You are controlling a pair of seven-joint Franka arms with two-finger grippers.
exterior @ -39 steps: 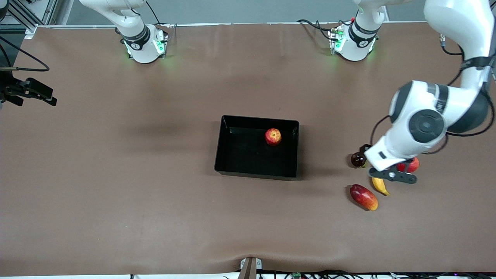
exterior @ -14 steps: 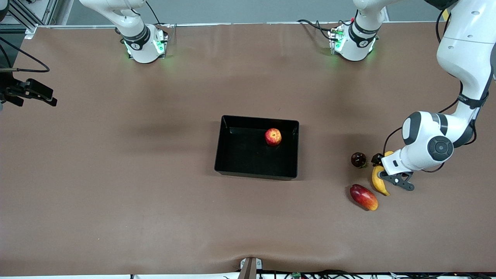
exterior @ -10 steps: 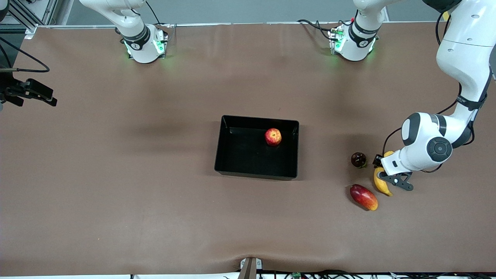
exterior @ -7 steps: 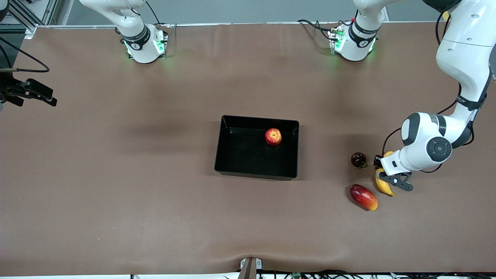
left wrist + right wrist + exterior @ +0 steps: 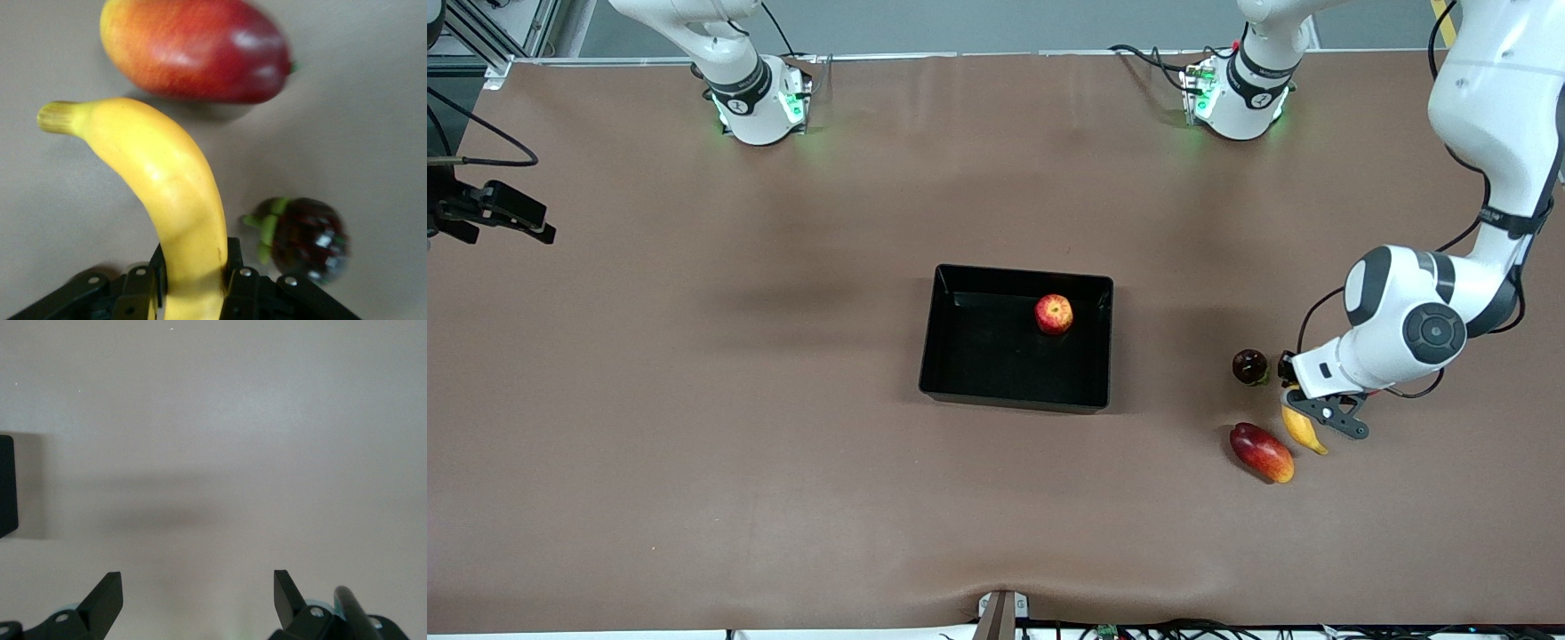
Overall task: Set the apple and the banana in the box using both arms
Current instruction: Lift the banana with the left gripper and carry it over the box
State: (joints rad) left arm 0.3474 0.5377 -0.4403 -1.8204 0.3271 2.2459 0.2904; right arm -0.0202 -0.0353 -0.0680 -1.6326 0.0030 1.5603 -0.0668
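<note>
You have the left gripper (image 5: 1294, 400) clamped on the banana (image 5: 1303, 429) beside the mango (image 5: 1261, 452), the apple (image 5: 1054, 314) in the box (image 5: 960, 391), and the waiting right gripper (image 5: 198, 595) spread wide, holding nothing.

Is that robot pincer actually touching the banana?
Touching. In the left wrist view, the left pincer's fingers press both sides of the banana.

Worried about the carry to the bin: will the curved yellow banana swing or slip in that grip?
Probably stiff: the curved yellow banana keeps its shape. The left end effector grips it near one end, so it may pivot. Its smooth skin might slip.
</note>
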